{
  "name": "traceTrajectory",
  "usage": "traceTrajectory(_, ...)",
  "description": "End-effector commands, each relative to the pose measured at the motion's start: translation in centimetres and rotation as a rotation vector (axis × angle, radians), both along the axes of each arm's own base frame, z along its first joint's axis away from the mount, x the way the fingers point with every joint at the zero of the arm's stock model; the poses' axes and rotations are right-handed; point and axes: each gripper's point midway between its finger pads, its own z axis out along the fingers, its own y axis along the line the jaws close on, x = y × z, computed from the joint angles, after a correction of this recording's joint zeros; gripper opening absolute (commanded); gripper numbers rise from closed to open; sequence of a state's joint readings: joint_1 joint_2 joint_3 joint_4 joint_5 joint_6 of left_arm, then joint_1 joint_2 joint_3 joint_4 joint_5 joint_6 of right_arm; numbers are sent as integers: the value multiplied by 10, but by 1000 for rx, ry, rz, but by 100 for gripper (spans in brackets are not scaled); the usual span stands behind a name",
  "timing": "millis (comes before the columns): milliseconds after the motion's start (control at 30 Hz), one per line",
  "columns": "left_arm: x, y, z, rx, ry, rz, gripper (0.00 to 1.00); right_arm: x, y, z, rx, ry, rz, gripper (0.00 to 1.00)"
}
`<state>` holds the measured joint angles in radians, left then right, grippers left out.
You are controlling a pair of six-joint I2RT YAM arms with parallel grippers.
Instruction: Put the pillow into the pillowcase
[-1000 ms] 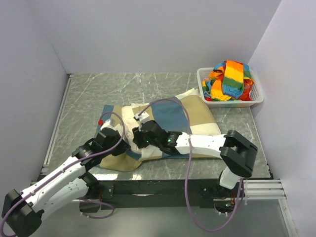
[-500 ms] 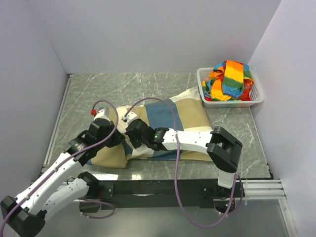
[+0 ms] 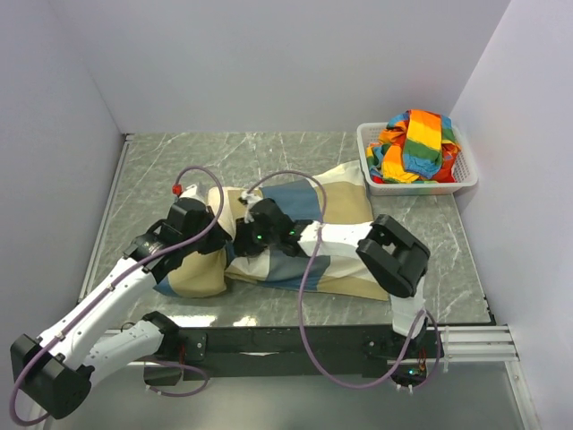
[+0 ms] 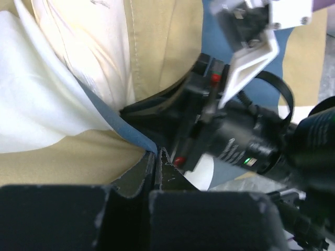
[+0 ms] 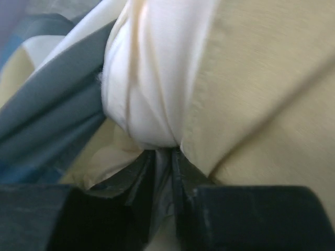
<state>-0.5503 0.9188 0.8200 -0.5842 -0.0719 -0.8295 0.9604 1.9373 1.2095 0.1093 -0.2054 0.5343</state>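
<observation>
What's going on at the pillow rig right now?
Both grippers are working at the open end of the pillowcase. The left gripper has its fingers shut on the case's blue edge. The right gripper looks pinched on the white pillow where it bulges out between the case's folds. Part of the pillow shows at the opening, so it isn't fully in.

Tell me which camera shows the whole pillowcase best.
The top external view: the pillowcase lies full length on the table, its blue, tan and off-white blocks visible. The left wrist view shows only part of the case, with an edge pinched in the left gripper, and the right gripper; the right wrist view only close-up folds around the pillow.
</observation>
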Motion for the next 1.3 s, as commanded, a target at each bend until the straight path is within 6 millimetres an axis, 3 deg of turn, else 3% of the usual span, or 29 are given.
traceTrajectory(0, 14, -38, 96, -295, -277, -72, 1, -31, -40, -31, -27, 129, 3, 32)
traceTrajectory(67, 12, -36, 65, -279, -221, -55, 1, -35, -47, -28, -42, 84, -9, 38)
traceTrajectory(100, 10, -35, 54, -283, -201, -46, 1, -45, -55, -29, -71, 61, -2, 47)
traceTrajectory(133, 7, -34, 32, -270, -167, -43, 1, -47, -59, -29, -86, 46, -10, 53)
traceTrajectory(200, 3, -33, 13, -272, -134, -33, 1, -52, -72, -29, -105, 29, -38, 65)
traceTrajectory(233, -2, -31, -9, -257, -96, -29, 1, -52, -77, -28, -111, 26, -51, 66)
traceTrajectory(367, -12, -26, -41, -254, -40, -12, 4, -40, -95, -2, -131, -44, -143, 67)
traceTrajectory(467, -17, -19, -51, -242, -23, 12, 17, -25, -98, 37, -133, -118, -191, 68)
traceTrajectory(500, -17, -17, -48, -241, -30, 22, 25, -22, -97, 44, -133, -132, -192, 68)
traceTrajectory(567, -15, -6, -50, -198, -24, 76, 31, -12, -90, 62, -135, -169, -195, 68)
traceTrajectory(700, -6, 18, -36, -139, -47, 212, 48, 10, -68, 73, -182, -212, -184, 68)
traceTrajectory(767, -3, 30, -32, -116, -42, 288, 51, 21, -54, 73, -212, -229, -174, 68)
traceTrajectory(900, 0, 65, -28, -5, -14, 480, 57, 38, -36, 61, -265, -238, -168, 69)
traceTrajectory(933, 1, 68, -27, 5, -9, 505, 57, 42, -34, 47, -303, -236, -167, 69)
traceTrajectory(1000, 5, 71, -25, 8, -4, 551, 59, 46, -30, 41, -317, -232, -170, 70)
traceTrajectory(1133, 19, 64, -24, 31, -13, 535, 60, 44, -38, 6, -378, -189, -188, 69)
traceTrajectory(1200, 23, 58, -34, 70, 14, 501, 61, 37, -41, -6, -371, -167, -184, 65)
traceTrajectory(1267, 29, 38, -43, 68, 35, 388, 59, 31, -44, -13, -348, -146, -191, 58)
